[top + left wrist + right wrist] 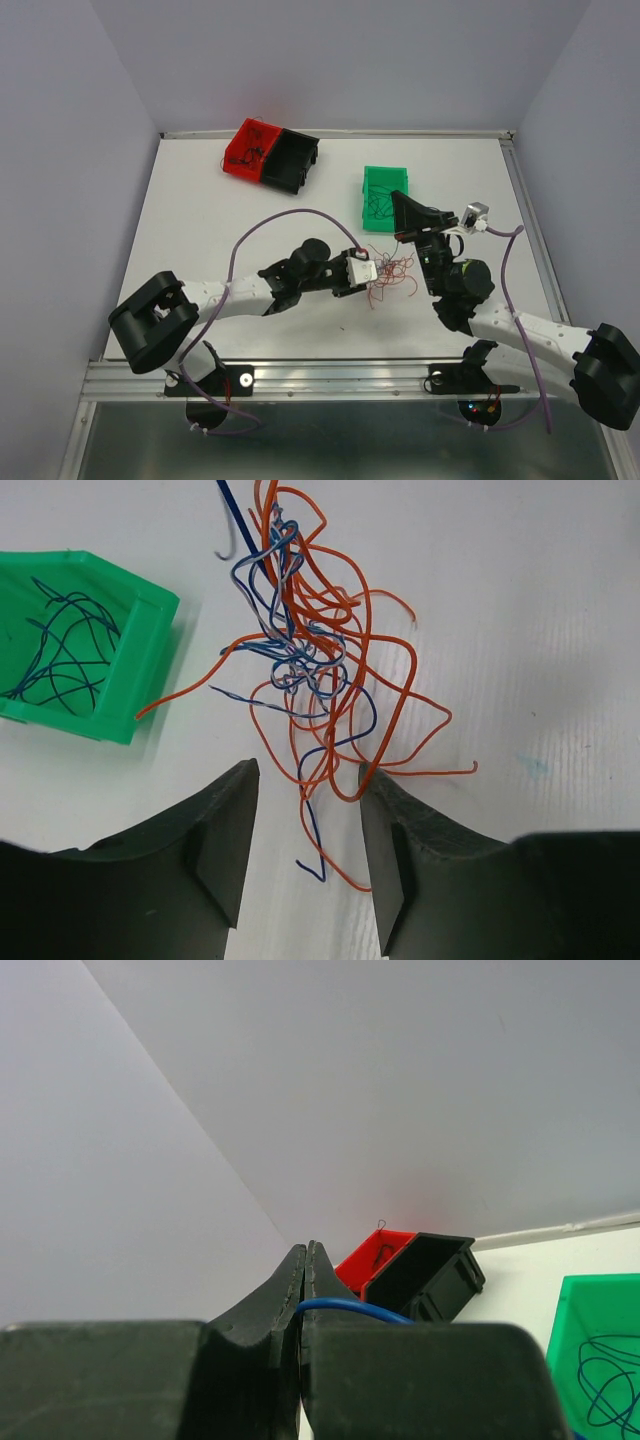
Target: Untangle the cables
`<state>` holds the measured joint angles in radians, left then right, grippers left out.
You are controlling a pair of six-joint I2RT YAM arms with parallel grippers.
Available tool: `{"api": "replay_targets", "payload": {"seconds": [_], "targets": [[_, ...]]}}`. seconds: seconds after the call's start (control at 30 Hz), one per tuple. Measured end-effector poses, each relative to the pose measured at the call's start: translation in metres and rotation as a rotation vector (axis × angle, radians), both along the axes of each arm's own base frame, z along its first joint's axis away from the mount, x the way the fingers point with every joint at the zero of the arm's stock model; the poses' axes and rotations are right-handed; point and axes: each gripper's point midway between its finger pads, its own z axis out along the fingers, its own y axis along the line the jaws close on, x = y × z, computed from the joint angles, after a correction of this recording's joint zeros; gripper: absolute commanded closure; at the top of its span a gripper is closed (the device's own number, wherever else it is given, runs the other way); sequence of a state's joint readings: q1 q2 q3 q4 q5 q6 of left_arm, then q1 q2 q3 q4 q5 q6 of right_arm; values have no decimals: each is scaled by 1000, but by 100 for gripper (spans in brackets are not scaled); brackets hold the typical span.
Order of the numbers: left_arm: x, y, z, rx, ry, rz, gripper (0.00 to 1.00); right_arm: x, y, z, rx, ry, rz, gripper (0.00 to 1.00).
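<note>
Jaws of the left gripper [305, 850] are seen partly open around the cables [300, 665], tangled and hanging above the table [540, 630] beside the green bin [140, 660]; the right gripper [305, 1260] is closed on a blue cable [350, 1306].

Cables [392, 272]: knotted clump of thin orange and blue strands hanging above table [240, 210], 6 o'clock of green bin [367, 190].

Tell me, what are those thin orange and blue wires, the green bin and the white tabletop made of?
The thin orange and blue wires: presumably metal cores in smooth, slightly glossy plastic insulation; they hold springy loops. The green bin: moulded hard plastic, uniform colour, soft sheen, thick rim. The white tabletop: probably matt plastic sheet; faint parallel ribbing shows.
</note>
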<state>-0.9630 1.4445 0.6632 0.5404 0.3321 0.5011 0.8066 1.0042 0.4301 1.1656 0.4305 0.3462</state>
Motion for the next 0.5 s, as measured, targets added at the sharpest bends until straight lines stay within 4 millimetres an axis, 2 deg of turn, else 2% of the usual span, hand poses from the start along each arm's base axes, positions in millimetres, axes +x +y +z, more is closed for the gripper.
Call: {"api": "replay_targets", "payload": {"seconds": [0.17,0.4,0.43,0.5], "targets": [[1,-4,-2,6,0,0,47,0,0,0,1,1,1,99],[2,-8,-23,58,26,6,45,0,0,2,4,-2,1,99],[2,-9,-26,65,29,4,46,0,0,4,6,-5,1,99],[3,-12,-31,76,32,4,62,-1,-1,8,15,-13,0,100]]}}
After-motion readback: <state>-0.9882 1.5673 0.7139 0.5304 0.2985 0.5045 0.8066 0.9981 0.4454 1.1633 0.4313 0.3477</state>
